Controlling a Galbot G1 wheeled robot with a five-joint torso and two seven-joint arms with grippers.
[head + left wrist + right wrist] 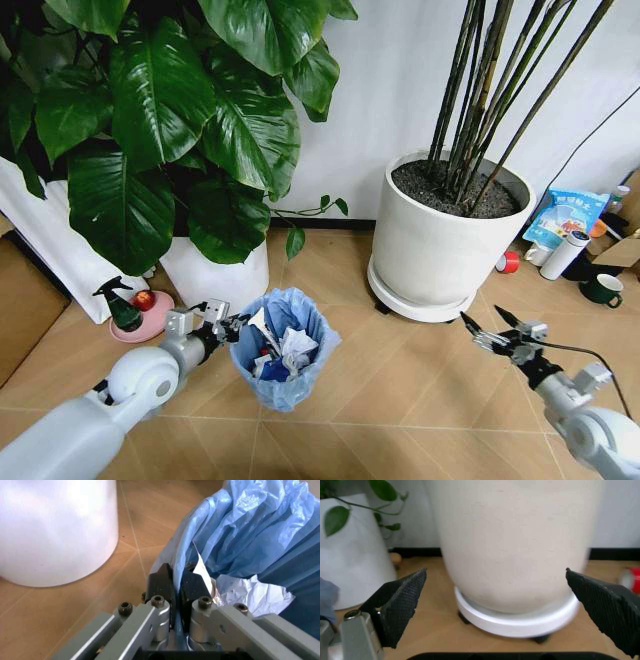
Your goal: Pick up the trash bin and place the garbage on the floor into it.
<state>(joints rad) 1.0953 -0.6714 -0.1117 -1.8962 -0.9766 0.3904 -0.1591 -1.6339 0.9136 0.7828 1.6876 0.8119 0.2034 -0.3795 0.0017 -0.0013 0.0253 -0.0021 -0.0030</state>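
Trash bin (285, 350) sat at the tip of our left gripper (176, 582), whose fingers were clamped on its blue liner; garbage (282, 350) lay inside. Our right gripper (490, 325) hung spread wide, well off. We judged the thin liner might slip or tear. The bin's dark wall stayed hidden.

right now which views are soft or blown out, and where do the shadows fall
Head view: even light, sharp; the trash bin casts a faint shadow on the floor. Left wrist view: the white plant pot is blown out, while the left gripper, shut on the bag rim, is fairly sharp. Right wrist view: the large pot is soft, and the open right gripper has its fingers dark at the frame edges.
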